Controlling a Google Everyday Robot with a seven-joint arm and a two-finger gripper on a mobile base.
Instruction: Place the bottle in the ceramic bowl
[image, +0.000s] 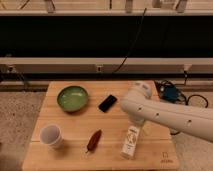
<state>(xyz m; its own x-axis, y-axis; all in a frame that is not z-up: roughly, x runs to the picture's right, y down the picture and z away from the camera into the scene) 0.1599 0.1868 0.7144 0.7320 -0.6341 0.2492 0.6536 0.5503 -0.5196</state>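
Your wooden bench (110, 127) stands on speckled floor before a dark wall with cables. The bottle (131, 143) stands on the near right part, well apart from the ceramic bowl (72, 98). Its long axis runs up and down, narrow end up. The white arm reaches in from the right and bends down. The gripper (138, 126) sits just over the bottle's top end, and you cannot tell its state.

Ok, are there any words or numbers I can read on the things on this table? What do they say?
Bottle label: dark print, too blurred to read.
Small mark on the wooden table, near its right corner: too small to read.
Ceramic bowl, white cup, black phone: no writing shows.
End effector, just over the bottle's top end: no writing shows.
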